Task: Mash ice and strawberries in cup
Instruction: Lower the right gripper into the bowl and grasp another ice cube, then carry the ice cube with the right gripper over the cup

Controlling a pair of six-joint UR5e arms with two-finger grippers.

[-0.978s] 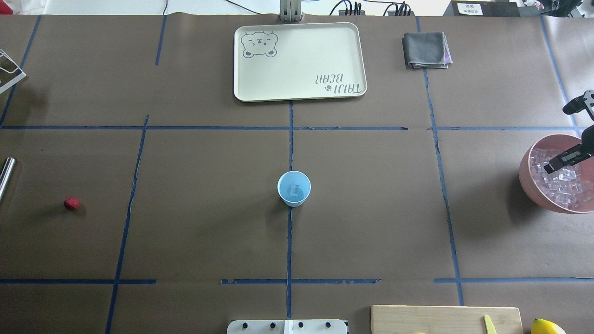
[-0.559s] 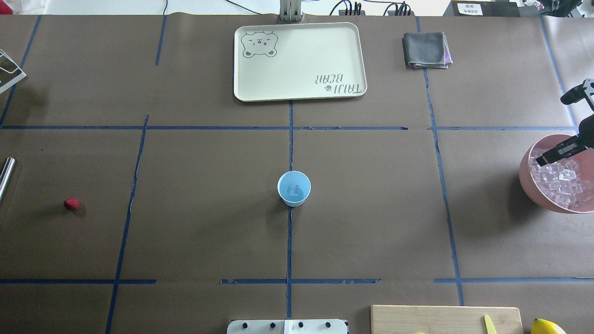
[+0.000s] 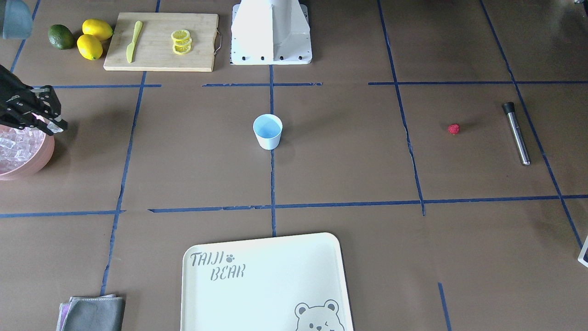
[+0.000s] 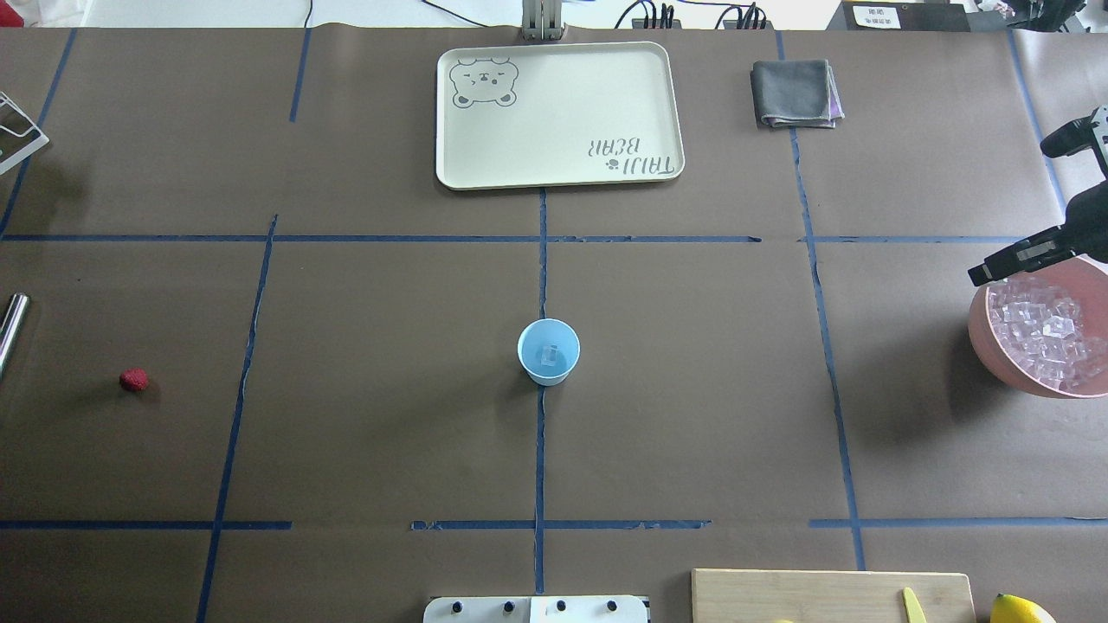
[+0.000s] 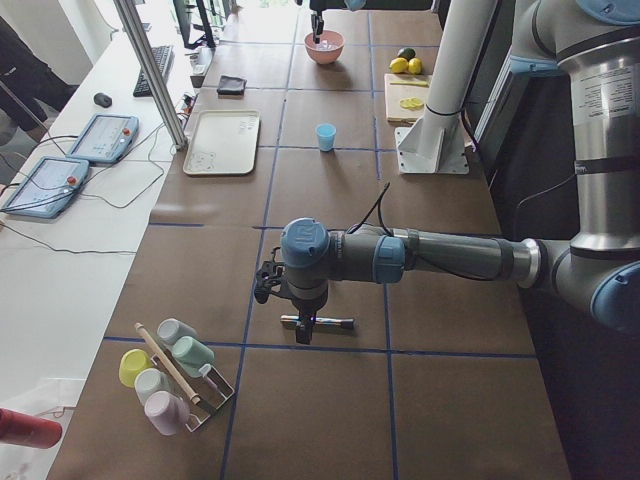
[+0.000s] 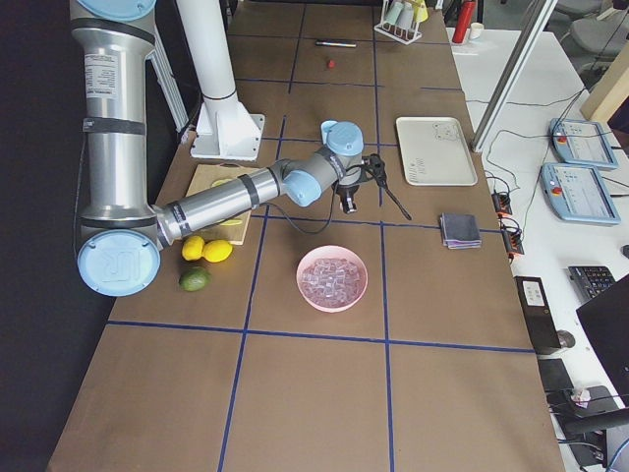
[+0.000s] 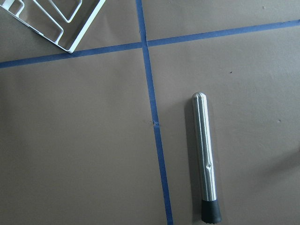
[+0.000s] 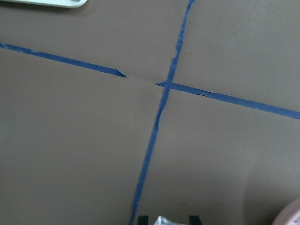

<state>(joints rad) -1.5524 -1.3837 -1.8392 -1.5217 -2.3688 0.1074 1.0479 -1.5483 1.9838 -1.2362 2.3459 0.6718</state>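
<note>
Right tool (image 4: pixel 982 275), clamping ice cube (image 8: pixel 164 220), at pink bowl's (image 4: pixel 982 342) 10 o'clock rim overhead; left tool (image 5: pixel 302 332) above muddler (image 7: pixel 205 159), open and empty.

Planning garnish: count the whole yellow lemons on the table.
2. Front-facing view: the upper lemon lies left of the cutting board; the lower lemon sits right beside it, next to the green avocado. None appears hidden.

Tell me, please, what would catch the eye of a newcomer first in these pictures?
The pink bowl heaped with ice at the table's right end draws the eye, with the right gripper hanging near its rim, seemingly pinching one ice cube. Next come the light blue cup at the centre and the red strawberry alone at the left.
</note>
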